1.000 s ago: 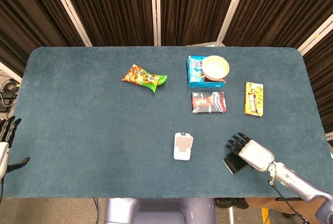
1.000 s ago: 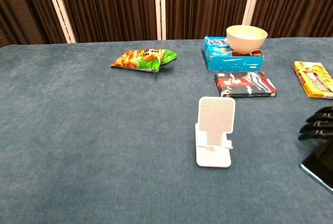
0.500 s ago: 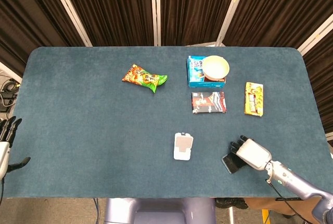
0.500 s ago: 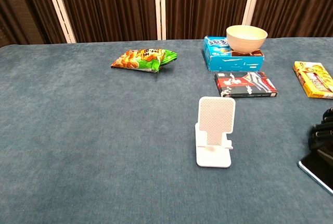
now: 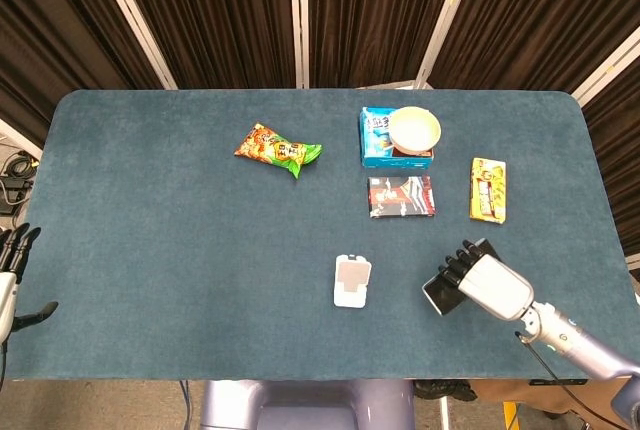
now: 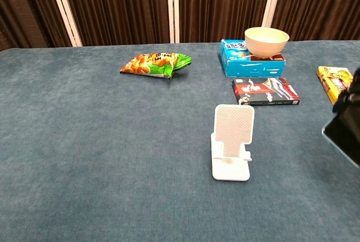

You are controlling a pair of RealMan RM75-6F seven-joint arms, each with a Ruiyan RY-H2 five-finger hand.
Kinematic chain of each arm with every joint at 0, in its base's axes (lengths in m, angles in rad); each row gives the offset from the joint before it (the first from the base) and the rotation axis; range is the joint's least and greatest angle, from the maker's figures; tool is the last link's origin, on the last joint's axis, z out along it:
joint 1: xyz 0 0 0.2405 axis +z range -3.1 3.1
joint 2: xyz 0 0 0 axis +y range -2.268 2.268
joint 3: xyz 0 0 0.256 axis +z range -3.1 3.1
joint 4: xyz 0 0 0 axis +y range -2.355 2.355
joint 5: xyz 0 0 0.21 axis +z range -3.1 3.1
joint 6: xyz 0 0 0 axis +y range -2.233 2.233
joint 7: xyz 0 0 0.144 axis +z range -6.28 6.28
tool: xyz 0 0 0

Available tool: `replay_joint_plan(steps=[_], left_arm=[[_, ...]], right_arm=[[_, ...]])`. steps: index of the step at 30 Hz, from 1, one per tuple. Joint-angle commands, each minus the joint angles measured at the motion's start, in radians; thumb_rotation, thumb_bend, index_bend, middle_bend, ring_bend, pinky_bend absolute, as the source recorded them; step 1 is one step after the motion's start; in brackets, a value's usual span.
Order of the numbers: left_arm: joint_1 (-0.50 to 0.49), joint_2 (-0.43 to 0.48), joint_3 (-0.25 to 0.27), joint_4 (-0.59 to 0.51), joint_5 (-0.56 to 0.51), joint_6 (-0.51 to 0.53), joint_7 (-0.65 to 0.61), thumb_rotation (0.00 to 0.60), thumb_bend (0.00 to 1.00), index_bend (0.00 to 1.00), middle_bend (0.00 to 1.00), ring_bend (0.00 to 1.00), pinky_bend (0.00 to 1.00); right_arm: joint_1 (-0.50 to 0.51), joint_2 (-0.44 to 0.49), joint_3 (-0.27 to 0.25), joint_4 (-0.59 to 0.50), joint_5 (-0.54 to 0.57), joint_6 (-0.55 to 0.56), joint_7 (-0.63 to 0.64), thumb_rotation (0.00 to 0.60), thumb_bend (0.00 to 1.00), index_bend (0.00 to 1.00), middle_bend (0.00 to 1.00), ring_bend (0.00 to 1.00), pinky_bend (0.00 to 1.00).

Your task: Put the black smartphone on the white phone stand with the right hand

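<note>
The white phone stand (image 5: 352, 281) (image 6: 231, 141) stands upright near the table's front, middle-right. My right hand (image 5: 484, 281) grips the black smartphone (image 5: 440, 294) (image 6: 343, 136) and holds it raised off the table, to the right of the stand. In the chest view only the fingers (image 6: 354, 89) and the phone show at the right edge. My left hand (image 5: 14, 270) hangs off the table's left edge, fingers spread, holding nothing.
A snack bag (image 5: 278, 148) lies at mid-left back. A cream bowl (image 5: 414, 129) sits on a blue box (image 5: 377, 138). A dark red-and-black box (image 5: 401, 196) lies behind the stand, and a yellow box (image 5: 488, 190) lies at the right.
My right hand closed on the smartphone and lifted it off the table; in the chest view the phone has risen markedly. The left hand stayed still.
</note>
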Motion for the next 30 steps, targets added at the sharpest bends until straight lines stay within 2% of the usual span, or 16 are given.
replay_joint_plan(steps=[1,3,5,11,15,21,30], left_arm=[[-0.001,0.001,-0.001,0.0,-0.002,-0.001,-0.001,0.6,0.0,0.0,0.0,0.0,0.0],[-0.001,0.002,-0.001,0.0,-0.003,-0.002,-0.004,0.6,0.0,0.0,0.0,0.0,0.0],[-0.001,0.003,-0.002,0.0,-0.004,-0.001,-0.006,0.6,0.0,0.0,0.0,0.0,0.0],[-0.003,0.008,-0.008,0.002,-0.015,-0.006,-0.023,0.6,0.0,0.0,0.0,0.0,0.0],[-0.005,0.014,-0.012,0.004,-0.025,-0.011,-0.035,0.6,0.0,0.0,0.0,0.0,0.0],[-0.007,0.019,-0.017,0.008,-0.035,-0.017,-0.053,0.6,0.0,0.0,0.0,0.0,0.0],[-0.013,0.025,-0.022,0.017,-0.048,-0.032,-0.078,0.6,0.0,0.0,0.0,0.0,0.0]], right_arm=[[0.04,0.051,0.042,-0.042,-0.063,0.083,-0.161,0.6,0.54,0.59,0.59,0.5,0.36],[0.069,0.083,0.057,-0.094,-0.09,0.089,-0.239,0.6,0.54,0.59,0.59,0.5,0.36],[0.108,0.128,0.078,-0.181,-0.126,0.058,-0.375,0.6,0.54,0.58,0.58,0.5,0.36],[0.179,0.221,0.121,-0.451,-0.155,-0.165,-0.693,0.6,0.54,0.58,0.58,0.5,0.35],[0.208,0.233,0.155,-0.571,-0.15,-0.276,-0.823,0.6,0.54,0.59,0.59,0.5,0.35],[0.243,0.215,0.179,-0.651,-0.151,-0.411,-0.938,0.6,0.54,0.61,0.61,0.5,0.34],[0.288,0.164,0.234,-0.752,-0.086,-0.634,-1.094,0.6,0.55,0.61,0.61,0.5,0.33]])
